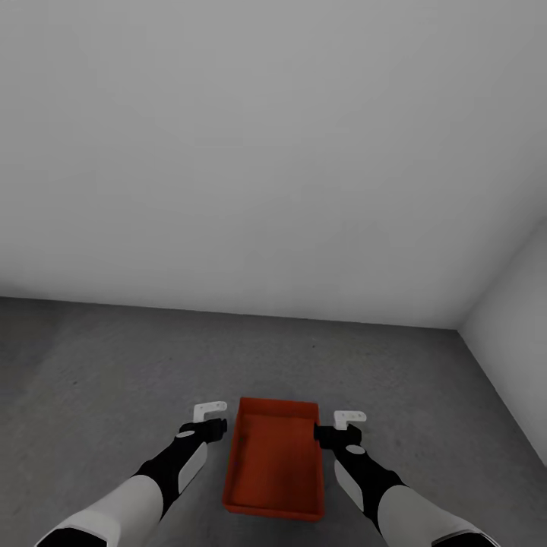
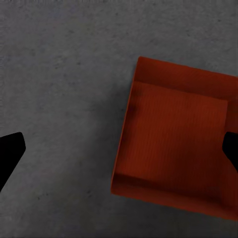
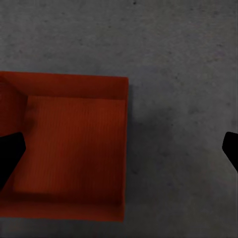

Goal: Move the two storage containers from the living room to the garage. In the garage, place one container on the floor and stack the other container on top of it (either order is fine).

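Head view shows the storage container (image 1: pixel 274 460) lengthwise between my left gripper (image 1: pixel 210 419) and right gripper (image 1: pixel 343 427), both open, equally near.

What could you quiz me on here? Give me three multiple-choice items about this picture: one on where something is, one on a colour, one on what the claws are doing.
1. Where is the storage container?
A. On a shelf
B. On the grey floor, between the two arms
C. Leaning against the wall

2. What colour is the container?
A. Orange-red
B. Blue
C. Green

3. What are the left gripper and right gripper doing?
A. Both clamped on the container's walls
B. One is lifting it
C. Both open, one at each side of it

Answers:
1. B, the head view shows it flat on the concrete with an arm at either side.
2. A, all three views show the same orange-red.
3. C, each wrist view shows its fingers spread wide apart.
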